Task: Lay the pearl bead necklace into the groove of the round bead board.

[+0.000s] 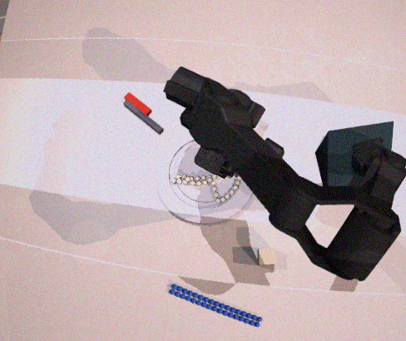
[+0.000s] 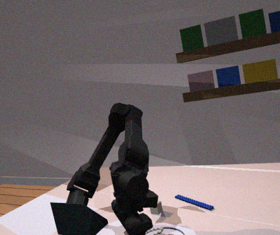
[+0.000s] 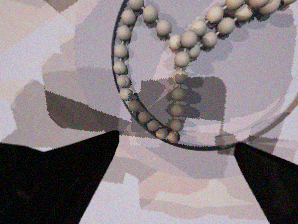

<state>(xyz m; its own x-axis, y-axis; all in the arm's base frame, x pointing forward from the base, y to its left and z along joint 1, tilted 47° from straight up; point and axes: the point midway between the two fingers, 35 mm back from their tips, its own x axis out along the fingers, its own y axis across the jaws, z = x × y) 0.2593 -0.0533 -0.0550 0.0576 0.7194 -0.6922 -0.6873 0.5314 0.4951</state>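
Observation:
The pearl bead necklace (image 1: 192,180) (image 3: 189,38) lies on the round bead board (image 1: 184,208) (image 3: 250,75). In the wrist view one strand follows the dark groove line on the left, and another strand crosses the board's inner face. My gripper (image 1: 217,166) (image 3: 175,141) (image 2: 135,222) is open and empty, its two fingers wide apart just above the board's rim. The end loop of the necklace lies on the board just ahead of the fingers, touching neither. The arm hides the far right part of the board in the overhead view.
A blue bead string (image 1: 215,305) (image 2: 194,202) lies near the front. A red and grey block (image 1: 139,105) lies left of the board. A small beige cube (image 1: 266,256) sits below the board. A dark teal box (image 1: 342,154) (image 2: 75,218) stands by the arm's base.

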